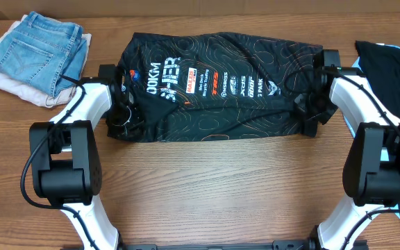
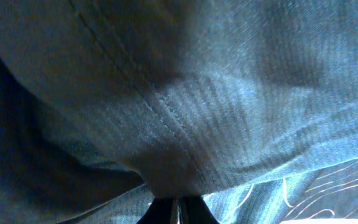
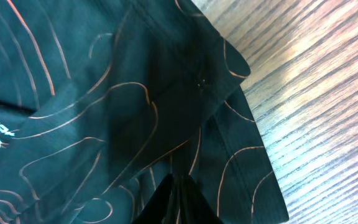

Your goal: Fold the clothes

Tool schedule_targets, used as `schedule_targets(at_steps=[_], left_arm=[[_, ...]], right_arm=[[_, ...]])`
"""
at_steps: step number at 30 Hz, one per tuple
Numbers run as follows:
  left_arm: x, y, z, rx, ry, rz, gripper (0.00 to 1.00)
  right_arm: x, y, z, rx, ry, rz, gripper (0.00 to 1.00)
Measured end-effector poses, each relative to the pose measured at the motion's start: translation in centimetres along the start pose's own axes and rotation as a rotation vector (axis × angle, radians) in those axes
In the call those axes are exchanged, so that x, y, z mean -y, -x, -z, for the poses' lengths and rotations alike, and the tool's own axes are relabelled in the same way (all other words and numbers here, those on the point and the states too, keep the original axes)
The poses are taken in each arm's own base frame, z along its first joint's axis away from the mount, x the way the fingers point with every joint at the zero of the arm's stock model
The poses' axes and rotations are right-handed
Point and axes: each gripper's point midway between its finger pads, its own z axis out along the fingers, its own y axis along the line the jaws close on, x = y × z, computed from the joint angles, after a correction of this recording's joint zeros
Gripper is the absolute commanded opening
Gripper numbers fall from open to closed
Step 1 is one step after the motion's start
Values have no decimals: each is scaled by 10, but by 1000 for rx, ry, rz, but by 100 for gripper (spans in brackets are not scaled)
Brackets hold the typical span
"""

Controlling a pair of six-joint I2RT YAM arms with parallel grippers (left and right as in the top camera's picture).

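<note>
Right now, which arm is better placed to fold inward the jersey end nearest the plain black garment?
Right. The right hand is over that end of the jersey, beside the black garment; the left hand holds the opposite end, near the jeans.

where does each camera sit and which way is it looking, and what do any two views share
Overhead: above the table, looking straight down at the jersey, jeans, left arm and right arm.
Left wrist: on the left arm, close against jersey fabric; left gripper tips at bottom edge.
Right wrist: on the right arm, looking at a jersey corner on wood; right gripper tips at bottom edge.
Shared: jersey in all three; table wood in overhead and right wrist.
</note>
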Motion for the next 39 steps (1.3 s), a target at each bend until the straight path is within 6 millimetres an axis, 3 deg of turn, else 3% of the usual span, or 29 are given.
schedule_targets(at_steps=[8, 24, 29, 39], left_arm=[[-1, -1, 0, -11, 6, 4, 4], [-10, -5, -3, -6, -18, 33, 4], [-24, -18, -3, -53, -52, 95, 4], [-43, -62, -4, -242, -54, 216, 4]], right_arm=[[10, -14, -22, -44, -32, 1, 8], [21, -29, -21, -98, -71, -11, 4], [29, -38, -20, -133, -103, -33, 4], [46, -60, -16, -217, -177, -62, 4]])
